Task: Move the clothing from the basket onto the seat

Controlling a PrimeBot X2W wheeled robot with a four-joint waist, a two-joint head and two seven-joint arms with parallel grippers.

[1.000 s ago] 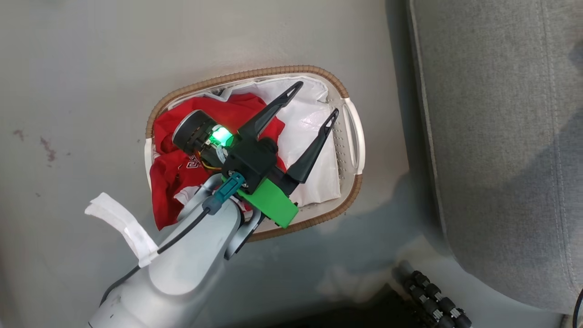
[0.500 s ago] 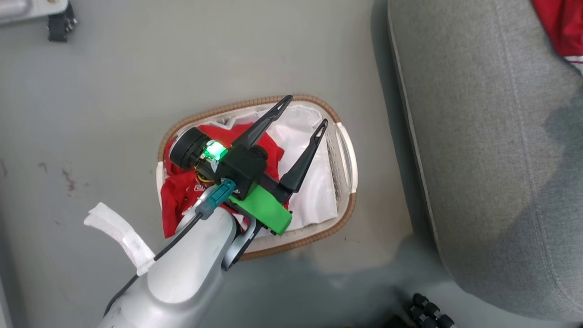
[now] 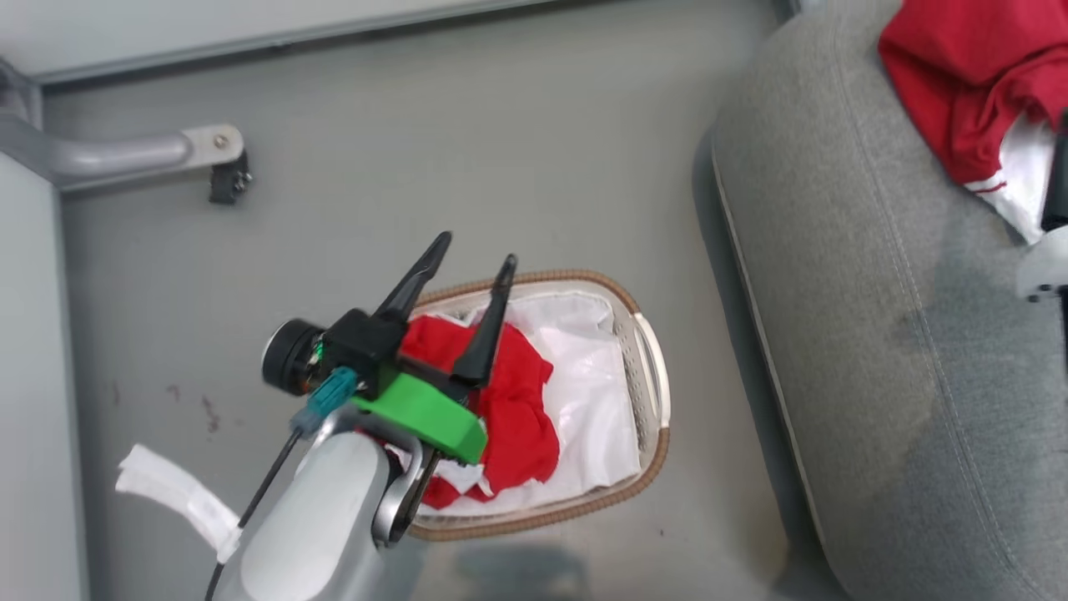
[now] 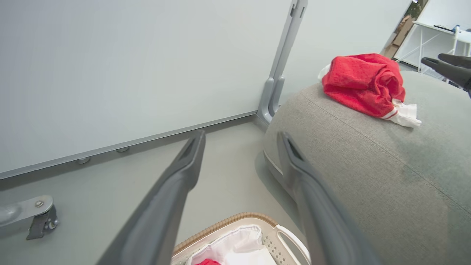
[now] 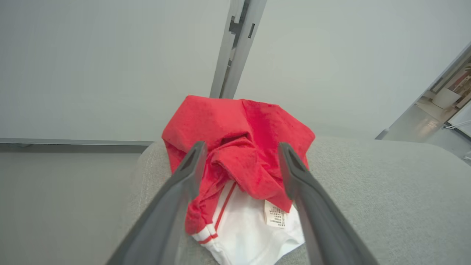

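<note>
The white basket (image 3: 647,359) with a brown woven rim stands on the floor, with red clothing (image 3: 517,417) on its white lining. My left gripper (image 3: 474,255) hovers open over the basket's left part, holding nothing. In the left wrist view its fingers (image 4: 176,184) point past the basket rim (image 4: 228,220) toward the wall. The grey seat (image 3: 876,334) is at the right, and a red and white garment (image 3: 959,83) lies crumpled on it. My right gripper (image 5: 241,147) is open, its fingers pointing toward that garment (image 5: 243,136).
A grey wall panel with a metal post (image 4: 276,84) stands behind the seat. A metal leg with a caster (image 3: 221,163) rests on the floor at the upper left. A white tag (image 3: 175,497) hangs off my left forearm.
The head camera has swung up, bringing the garment on the seat into view. My left gripper has turned and shifted toward the basket's left rim. My right gripper has gone from shut to open.
</note>
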